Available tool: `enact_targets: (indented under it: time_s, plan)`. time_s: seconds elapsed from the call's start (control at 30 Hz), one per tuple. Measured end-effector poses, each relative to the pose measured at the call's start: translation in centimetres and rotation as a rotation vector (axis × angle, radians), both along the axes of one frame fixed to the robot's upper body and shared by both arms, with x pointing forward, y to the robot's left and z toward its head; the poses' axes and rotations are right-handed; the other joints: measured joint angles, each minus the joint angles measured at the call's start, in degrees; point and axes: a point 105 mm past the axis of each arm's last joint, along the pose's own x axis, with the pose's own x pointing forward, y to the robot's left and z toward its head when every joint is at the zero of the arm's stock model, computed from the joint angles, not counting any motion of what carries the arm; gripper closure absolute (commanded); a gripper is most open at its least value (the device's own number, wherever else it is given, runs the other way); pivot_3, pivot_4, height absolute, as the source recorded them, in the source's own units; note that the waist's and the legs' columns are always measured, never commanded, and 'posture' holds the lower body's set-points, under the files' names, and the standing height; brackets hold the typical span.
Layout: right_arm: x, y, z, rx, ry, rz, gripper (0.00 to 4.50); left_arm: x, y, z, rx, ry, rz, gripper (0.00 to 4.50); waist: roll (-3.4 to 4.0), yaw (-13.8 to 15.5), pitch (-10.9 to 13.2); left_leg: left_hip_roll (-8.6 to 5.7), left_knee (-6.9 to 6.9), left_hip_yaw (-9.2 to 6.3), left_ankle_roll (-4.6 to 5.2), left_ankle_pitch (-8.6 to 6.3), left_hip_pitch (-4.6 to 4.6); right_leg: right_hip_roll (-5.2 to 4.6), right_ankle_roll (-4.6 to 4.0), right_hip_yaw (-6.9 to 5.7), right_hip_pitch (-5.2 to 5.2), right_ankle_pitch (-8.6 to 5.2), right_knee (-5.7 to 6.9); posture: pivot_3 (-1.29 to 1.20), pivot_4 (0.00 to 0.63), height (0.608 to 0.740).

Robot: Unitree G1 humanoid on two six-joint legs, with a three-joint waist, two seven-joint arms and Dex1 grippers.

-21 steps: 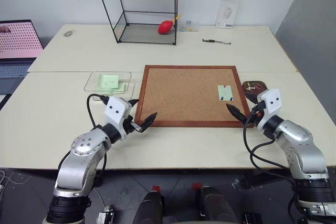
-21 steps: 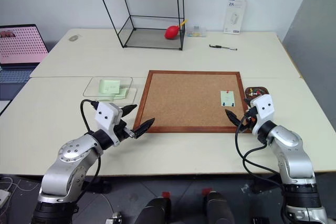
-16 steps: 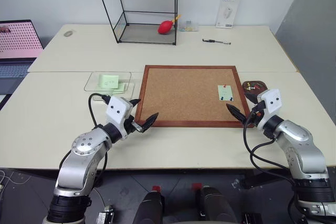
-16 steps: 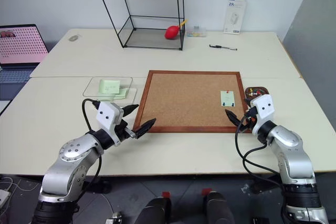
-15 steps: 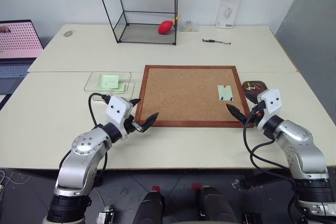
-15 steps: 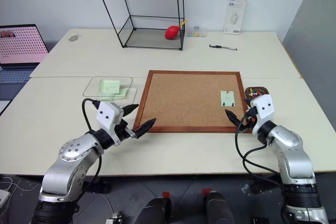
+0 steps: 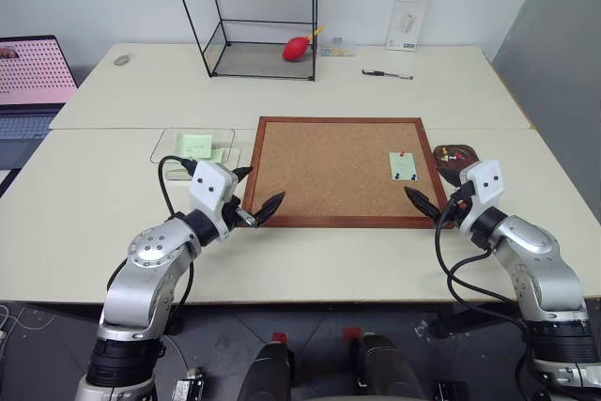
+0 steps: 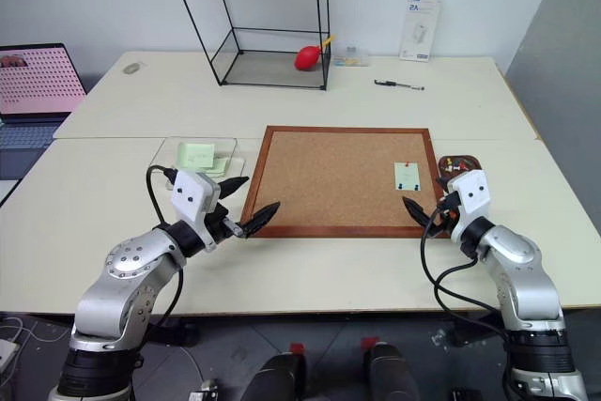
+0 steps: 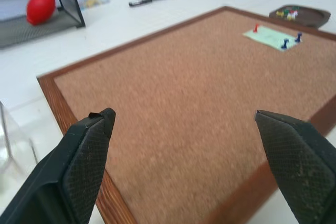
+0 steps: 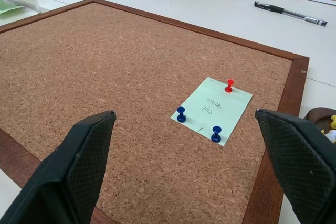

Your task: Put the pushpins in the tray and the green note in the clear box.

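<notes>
- Right gripper [image 7: 429, 196]: fingers apart, empty, at cork board's [image 7: 329, 166] near right corner.
- Green note [image 10: 212, 109]: just ahead of it, fixed by 3 pushpins [image 10: 181, 114], 1 red, 2 blue.
- Tray [image 7: 454, 153]: just beyond it, off board.
- Left gripper [image 7: 254, 190]: fingers apart, empty; clear box [image 7: 193, 146] just behind-left.

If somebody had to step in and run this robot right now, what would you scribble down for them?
Left gripper: open, empty, hovering over the cork board's near left corner.
Right gripper: open, empty, at the board's near right corner, close to the green note.
Note is pinned to the board by one red pushpin and two blue pushpins.
Tray sits just right of the board and already holds some pins. Clear box sits left of it, with green paper inside.
Done: nothing with this note.
Left: pull the three pins, drop them in the tray, move the note to the box.
</notes>
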Motion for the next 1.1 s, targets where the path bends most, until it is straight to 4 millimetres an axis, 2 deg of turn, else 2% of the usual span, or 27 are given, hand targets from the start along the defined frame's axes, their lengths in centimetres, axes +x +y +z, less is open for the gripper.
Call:
enact_targets:
  time_s: [0.1, 0.2, 0.3, 0.53, 0.73, 0.87, 1.0, 1.1]
  plan:
    - [-0.1, 0.0, -0.1, -0.001, 0.002, 0.002, 0.0, 0.4, -0.3, 0.2, -0.011, -0.001, -0.016, 0.01, 0.0, 0.0, 0.0, 0.0, 0.0, 0.0, 0.0, 0.0, 0.0, 0.0, 0.01, 0.0, 0.0, 0.0, 0.0, 0.0, 0.15, 0.74]
    - [-0.4, 0.1, -0.4, 0.0, 0.012, 0.002, 0.0, 0.6, -1.6, 0.4, -0.017, -0.007, -0.084, 0.01, -0.01, 0.1, 0.0, -0.02, 0.0, 0.0, 0.0, 0.0, -0.02, 0.0, 0.02, 0.0, 0.0, 0.01, -0.01, 0.0, 0.15, 0.74]
    - [-0.6, 0.3, -0.4, 0.0, 0.011, 0.006, 0.0, 0.8, -2.8, 0.6, -0.018, -0.01, -0.145, 0.4, -0.01, 0.0, 0.0, 0.0, 0.0, 0.0, 0.0, 0.0, -0.01, 0.01, 0.2, 0.0, 0.0, 0.12, 0.0, 0.0, 0.15, 0.74]
    - [-1.2, 0.7, -0.7, 0.004, 0.021, 0.013, 0.0, 1.8, -6.1, 0.0, -0.013, 0.021, -0.286, 1.73, -0.01, 0.1, 0.0, -0.03, 0.0, 0.0, 0.0, 0.0, -0.02, 0.01, 0.28, 0.0, 0.0, 0.16, -0.01, 0.0, 0.15, 0.74]
    - [-1.4, 1.6, -0.7, 0.006, 0.019, 0.024, 0.0, 3.3, -9.3, -1.7, 0.046, 0.052, -0.373, 2.75, -0.01, -0.1, 0.0, -0.03, 0.0, 0.0, 0.0, 0.0, -0.01, 0.02, 0.32, 0.0, 0.0, 0.18, 0.0, 0.0, 0.15, 0.74]
    - [-1.3, 1.9, -0.7, 0.006, 0.019, 0.025, 0.0, 4.3, -10.4, -3.0, 0.059, 0.085, -0.387, 3.62, -0.01, 0.0, 0.0, -0.04, 0.01, -0.01, 0.0, 0.0, -0.03, 0.02, 0.33, -0.01, 0.0, 0.19, 0.0, 0.0, 0.15, 0.74]
    - [-1.1, 2.7, -0.3, 0.009, 0.01, 0.043, 0.0, 5.4, -11.7, -3.3, 0.069, 0.087, -0.395, 4.36, -0.01, 0.0, 0.0, -0.05, 0.01, -0.01, 0.01, 0.0, -0.04, 0.02, 0.34, -0.01, -0.01, 0.2, 0.0, 0.0, 0.15, 0.74]
    - [-0.7, 2.9, 0.1, 0.009, 0.0, 0.046, 0.0, 5.9, -12.2, -3.7, 0.07, 0.095, -0.4, 4.48, -0.02, -0.1, 0.0, -0.05, 0.01, -0.02, 0.01, 0.0, -0.04, 0.02, 0.35, -0.02, -0.01, 0.2, 0.0, 0.0, 0.15, 0.74]
